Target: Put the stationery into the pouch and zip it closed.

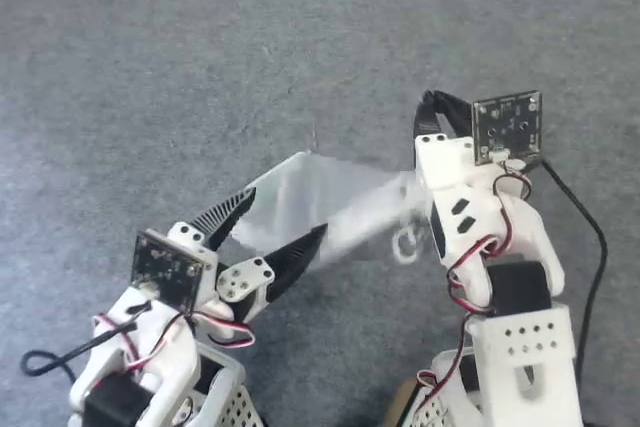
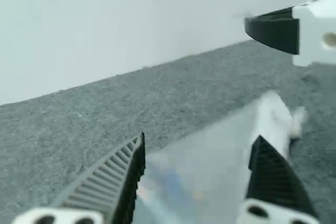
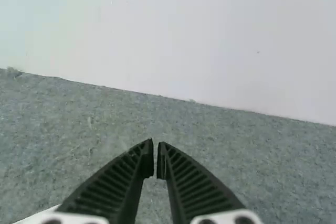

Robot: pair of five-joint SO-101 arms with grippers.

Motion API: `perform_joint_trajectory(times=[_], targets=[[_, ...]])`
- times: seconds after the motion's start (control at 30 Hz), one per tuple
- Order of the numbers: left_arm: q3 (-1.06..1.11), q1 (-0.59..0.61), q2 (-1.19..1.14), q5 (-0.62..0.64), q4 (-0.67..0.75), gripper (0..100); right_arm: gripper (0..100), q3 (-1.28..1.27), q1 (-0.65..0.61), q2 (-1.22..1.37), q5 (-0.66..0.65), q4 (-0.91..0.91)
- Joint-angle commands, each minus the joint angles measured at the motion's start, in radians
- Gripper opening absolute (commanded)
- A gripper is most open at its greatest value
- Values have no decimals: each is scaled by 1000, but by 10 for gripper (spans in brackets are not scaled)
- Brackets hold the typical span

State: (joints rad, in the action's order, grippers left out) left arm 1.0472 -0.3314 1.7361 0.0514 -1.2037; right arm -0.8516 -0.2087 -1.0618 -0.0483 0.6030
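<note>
The see-through pouch [image 1: 320,202] is in the air above the gray table [image 1: 150,97], between the two arms. Through its side, in the left wrist view, there is a small blurry patch of blue and something pale, so I think some of the stationery is inside already. It is too blurry to say what it is or if it is all there. The left gripper [image 1: 288,212] is wide apart, with one finger on each side of the near end of the pouch, and it is not squeezing it. The right gripper [image 3: 155,153] is pinched together with just a thin crack between the tips, and it is up by the far end of the pouch. It does not have hold of anything. I cannot tell if the zip is closed, so my guess is that the zipping is the part left to do. There are no words, labels or brand marks that can be read here.
</note>
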Motion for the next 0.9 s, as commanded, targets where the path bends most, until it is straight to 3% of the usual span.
perform_joint_trajectory(times=[0.0,0.37,0.63,0.87], targets=[[-93,34,8,15,-15,301,7,8,-13,-54,14,13],[-125,275,8,17,-15,299,7,3,-13,-79,20,65],[-67,416,8,9,-9,44,7,8,-7,-79,48,61],[8,483,8,-21,-9,13,7,29,-10,-79,48,61]])
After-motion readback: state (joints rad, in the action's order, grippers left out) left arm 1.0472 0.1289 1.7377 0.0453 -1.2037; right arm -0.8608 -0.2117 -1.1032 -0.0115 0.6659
